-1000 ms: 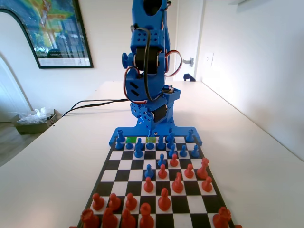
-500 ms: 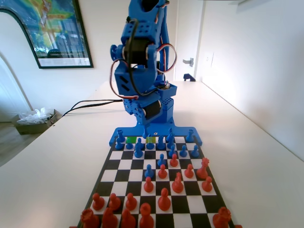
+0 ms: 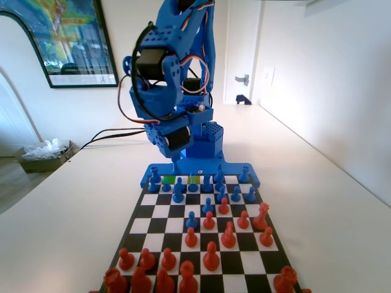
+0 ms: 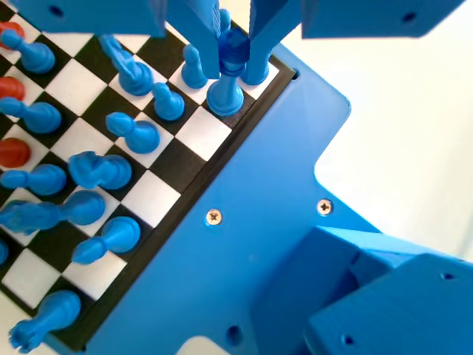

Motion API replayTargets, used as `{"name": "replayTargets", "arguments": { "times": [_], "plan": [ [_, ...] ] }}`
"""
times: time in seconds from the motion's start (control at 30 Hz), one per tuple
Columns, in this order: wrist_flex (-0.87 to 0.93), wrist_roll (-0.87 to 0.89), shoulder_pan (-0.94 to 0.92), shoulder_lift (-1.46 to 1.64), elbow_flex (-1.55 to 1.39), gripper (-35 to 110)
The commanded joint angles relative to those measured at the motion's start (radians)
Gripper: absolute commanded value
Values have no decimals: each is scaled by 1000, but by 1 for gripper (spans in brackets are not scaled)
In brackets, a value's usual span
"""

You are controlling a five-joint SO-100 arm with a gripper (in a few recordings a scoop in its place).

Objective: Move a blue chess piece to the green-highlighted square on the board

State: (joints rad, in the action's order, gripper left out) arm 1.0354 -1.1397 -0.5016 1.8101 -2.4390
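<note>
In the wrist view my gripper (image 4: 235, 65) hangs over the board's back row near a corner. Its jaws are shut on nothing, near the blue chess piece (image 4: 226, 95). The piece's round base is over a dark square by the board's edge; I cannot tell whether it touches the square. In the fixed view the blue arm (image 3: 162, 91) leans to the picture's left above the far end of the board (image 3: 146, 212). The green-highlighted square (image 3: 169, 179) lies in the far row, left of a paler yellow-green square (image 3: 194, 179).
Blue pawns (image 4: 137, 134) and other blue pieces crowd the squares left of the gripper in the wrist view. Another blue piece (image 4: 256, 72) stands just behind the right jaw. Red pieces (image 3: 211, 256) fill the board's near end in the fixed view. A black cable (image 3: 116, 133) runs off to the left.
Over the last second the blue arm has swung from the board's middle to the picture's left in the fixed view. The pieces on the board look unmoved.
</note>
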Motion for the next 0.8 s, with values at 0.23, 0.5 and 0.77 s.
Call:
{"name": "replayTargets", "arguments": {
  "times": [0.23,0.5,0.77],
  "plan": [
    [-23,-43,-71,-25,38,1],
    [-40,-37,-71,-64,69,1],
    [-54,-37,-57,-74,71,6]
  ]
}}
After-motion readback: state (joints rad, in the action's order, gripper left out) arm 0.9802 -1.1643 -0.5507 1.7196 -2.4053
